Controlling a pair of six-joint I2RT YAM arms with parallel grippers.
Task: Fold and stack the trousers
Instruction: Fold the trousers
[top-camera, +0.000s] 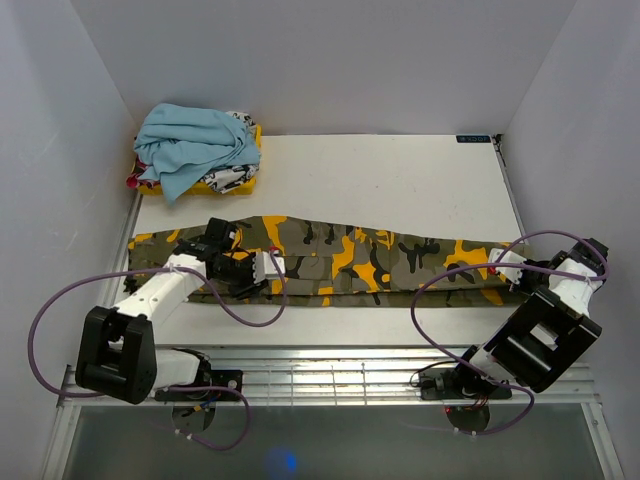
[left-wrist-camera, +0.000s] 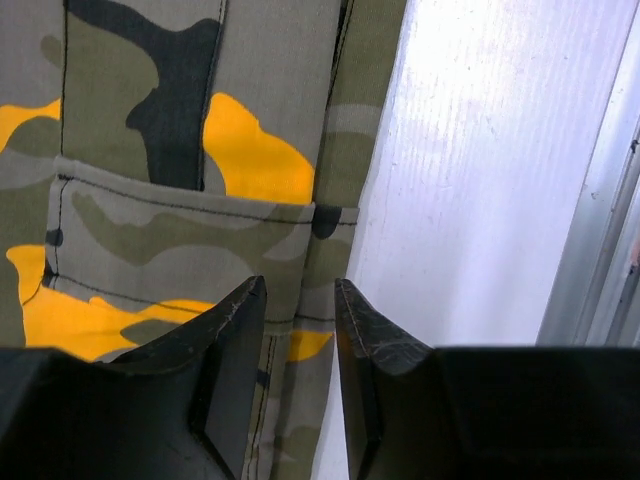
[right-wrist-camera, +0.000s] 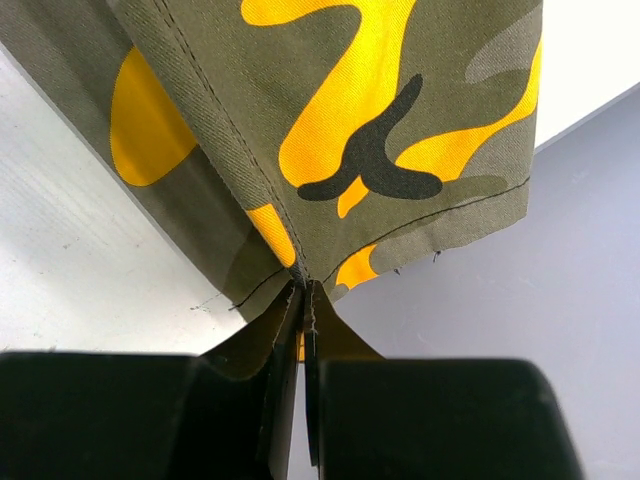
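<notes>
Olive twill, blotched yellow-orange and black, is nipped between the pressed-together tips of the right gripper (right-wrist-camera: 303, 292). It pinches the hem end of the trousers (top-camera: 350, 265) right on a seam, and the cuff fans out from the pinch. The left gripper (left-wrist-camera: 300, 290) has its jaws apart with a narrow gap. It sits low over the near edge of the cloth beside a stitched pocket flap, and as far as its wrist view shows, it clamps nothing.

Outward from both, the trousers lie stretched lengthways across the table (top-camera: 400, 180) as one long, narrow band, reaching almost from its left side to its right. The band looks only one leg wide, so the legs appear to be laid one on the other — that first, lengthwise fold seems done. No fold across the length shows yet: waist end and hem end are as far apart as the garment allows.

In the far left corner a light blue garment (top-camera: 195, 140) is heaped on a black and white printed garment (top-camera: 235, 178) in a yellow basket, well apart from the trousers. By my reading the task is at an early-to-middle point — the crosswise folds are left to make, and so is the carry to a stack.
</notes>
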